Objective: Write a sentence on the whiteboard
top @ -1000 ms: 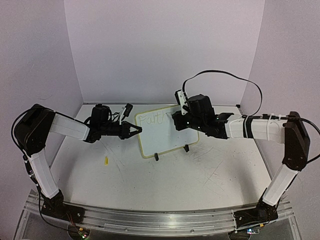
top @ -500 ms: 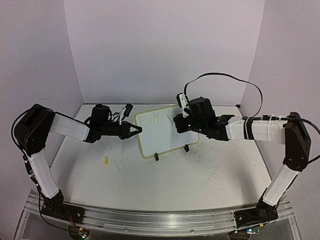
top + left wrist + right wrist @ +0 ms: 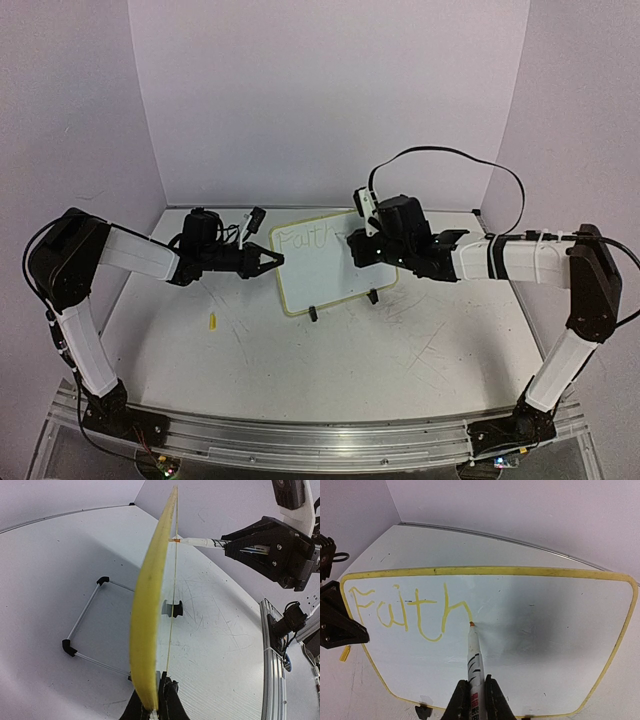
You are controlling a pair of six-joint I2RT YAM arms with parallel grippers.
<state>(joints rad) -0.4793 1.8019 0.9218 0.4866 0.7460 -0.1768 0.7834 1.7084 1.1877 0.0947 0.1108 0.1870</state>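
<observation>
The whiteboard (image 3: 325, 265) with its yellow rim stands tilted on its wire stand at the table's middle back. Yellow letters "Faith" (image 3: 405, 611) are written on its left half. My left gripper (image 3: 272, 262) is shut on the board's left edge; in the left wrist view the rim (image 3: 147, 630) runs edge-on from between the jaws. My right gripper (image 3: 474, 697) is shut on a white marker (image 3: 474, 662) whose orange tip touches the board at the end of the "h". The marker (image 3: 200, 542) also shows in the left wrist view.
A yellow marker cap (image 3: 212, 321) lies on the table left of the board. The wire stand (image 3: 85, 625) and black clip feet (image 3: 172, 608) sit behind and under the board. Purple walls close in the back and sides.
The right gripper has shifted slightly down and right with the marker, drawing the hump of the "h". The left gripper and the board have not moved.
</observation>
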